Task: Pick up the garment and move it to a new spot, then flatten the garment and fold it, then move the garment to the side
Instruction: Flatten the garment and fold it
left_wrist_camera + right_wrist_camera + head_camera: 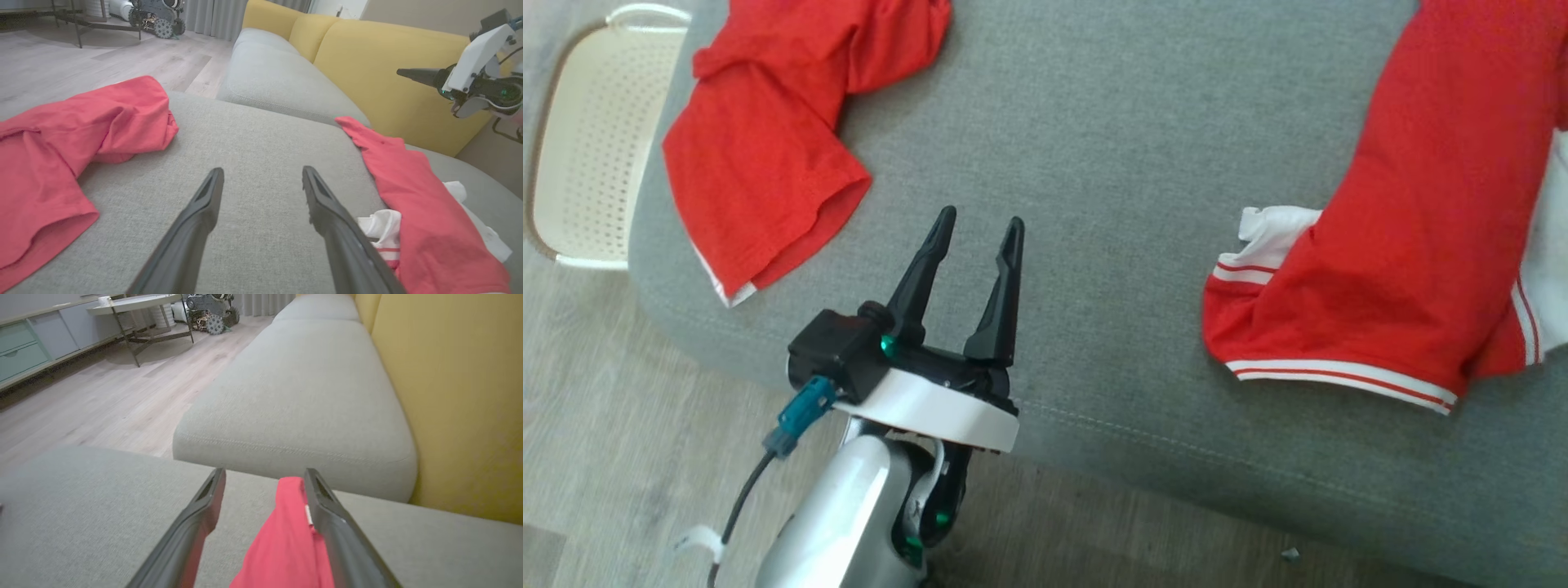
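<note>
Hovering at the near edge of the sofa cushion, the left gripper has its fingers spread, empty. Right of it the red garment lies rumpled, its white-striped hem nearest. It looks light and limp, so pinching the hem corners seems best. Farther along, the right gripper has its fingers parted over the cloth's far end.

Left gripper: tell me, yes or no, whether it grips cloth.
No, the left gripper stands open over bare grey cushion, nothing in it.
</note>
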